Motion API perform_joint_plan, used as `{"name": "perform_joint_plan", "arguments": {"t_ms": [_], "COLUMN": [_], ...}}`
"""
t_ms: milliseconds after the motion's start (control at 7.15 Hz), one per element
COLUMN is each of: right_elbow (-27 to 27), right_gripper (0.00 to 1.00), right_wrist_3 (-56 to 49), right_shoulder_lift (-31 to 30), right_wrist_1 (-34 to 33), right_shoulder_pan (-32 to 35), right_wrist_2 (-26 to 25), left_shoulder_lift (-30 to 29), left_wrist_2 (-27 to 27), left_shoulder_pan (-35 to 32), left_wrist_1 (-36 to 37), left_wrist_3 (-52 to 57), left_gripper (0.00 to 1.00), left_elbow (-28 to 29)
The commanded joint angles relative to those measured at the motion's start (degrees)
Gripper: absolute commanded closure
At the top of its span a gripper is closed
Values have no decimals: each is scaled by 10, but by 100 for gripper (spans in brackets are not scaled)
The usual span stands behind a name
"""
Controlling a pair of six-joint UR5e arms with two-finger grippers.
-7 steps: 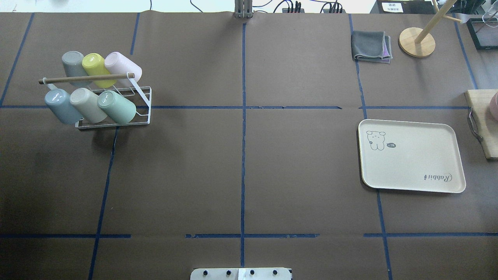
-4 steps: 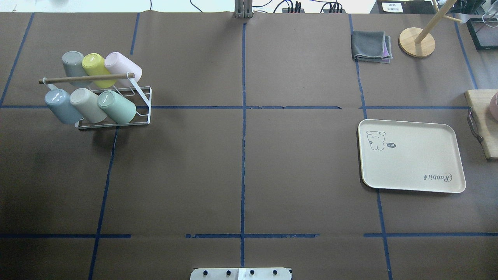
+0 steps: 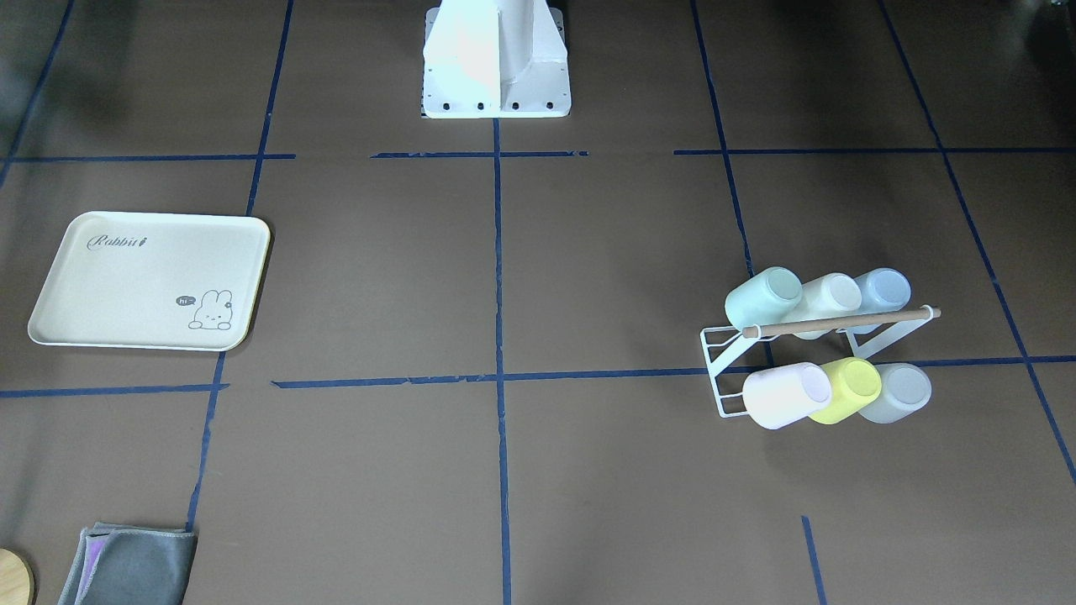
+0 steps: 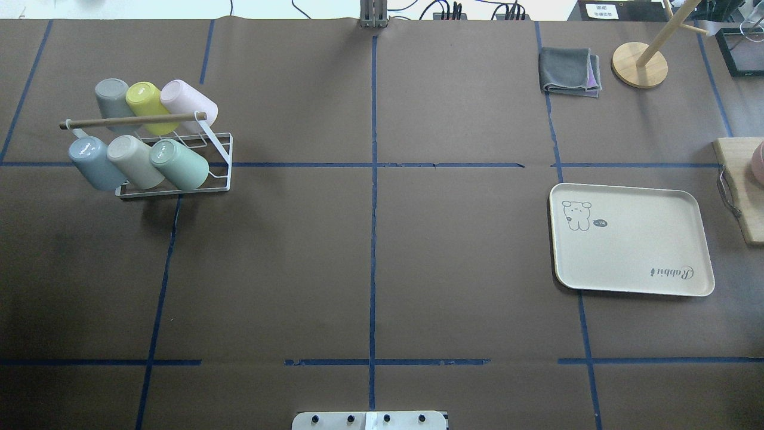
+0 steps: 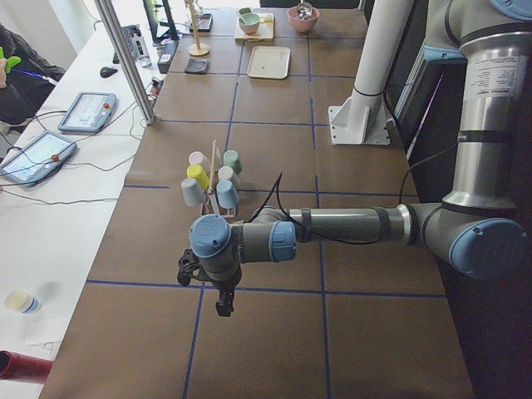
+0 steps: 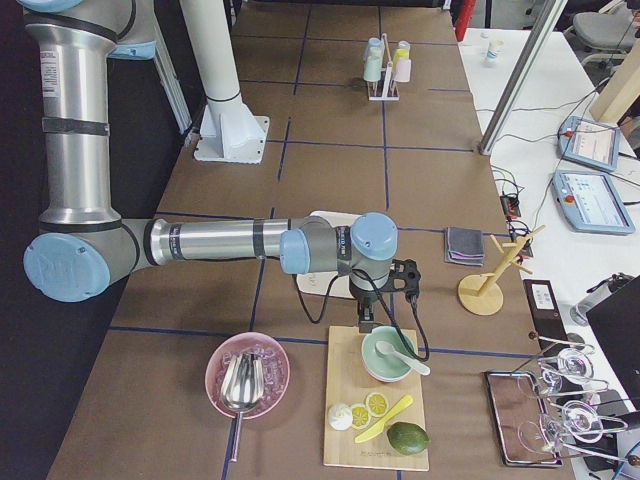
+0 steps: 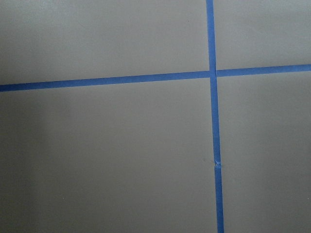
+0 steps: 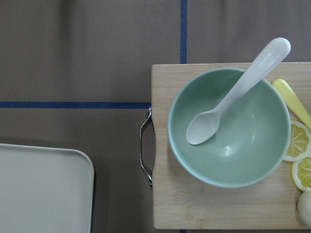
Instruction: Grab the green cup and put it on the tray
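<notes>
The mint-green cup lies tilted on the white wire rack at the table's left, rightmost in the near row; it also shows in the front view. The cream Rabbit tray lies flat on the right with nothing on it, and its corner shows in the right wrist view. My left gripper hangs over bare table beyond the rack, outside the overhead view. My right gripper hangs between the tray and a wooden board. I cannot tell whether either gripper is open or shut.
The rack also holds pale blue, cream, grey, lime and pink cups under a wooden bar. A cutting board with a green bowl, spoon and lemon slices lies right of the tray. A grey cloth and wooden stand sit far right.
</notes>
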Motion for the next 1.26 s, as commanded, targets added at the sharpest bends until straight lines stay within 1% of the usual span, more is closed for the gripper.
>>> {"name": "perform_joint_plan", "arguments": {"t_ms": [0,140,280,420,560,840,1119], "right_elbow": [1,-1,-9,-9,-9,-10,-13], "right_gripper": [0,0,0,0,0,0,0], "right_wrist_3": [197,259,270,291,313,377,384], "right_shoulder_lift": [-22,-39,-60,-80,-91,-94,-93], "right_wrist_1": [167,215,242,275,310,320,321], "right_shoulder_pan": [-82,-122,-151,-164,-177,-231,-259], "right_wrist_2": [0,-7,-19,-21,-33,-78,-82], "left_shoulder_lift": [1,1,1,1,1,1,1], "left_wrist_2": [-1,0,0,0,0,0,0], "left_shoulder_pan": [0,0,0,0,0,0,0], "left_wrist_1": [1,0,0,0,1,0,0], "left_wrist_3": [-1,-1,-1,-1,-1,-1,-1], "left_gripper": [0,0,0,0,0,0,0], "left_elbow": [-1,0,0,-1,-1,-2,-2]}}
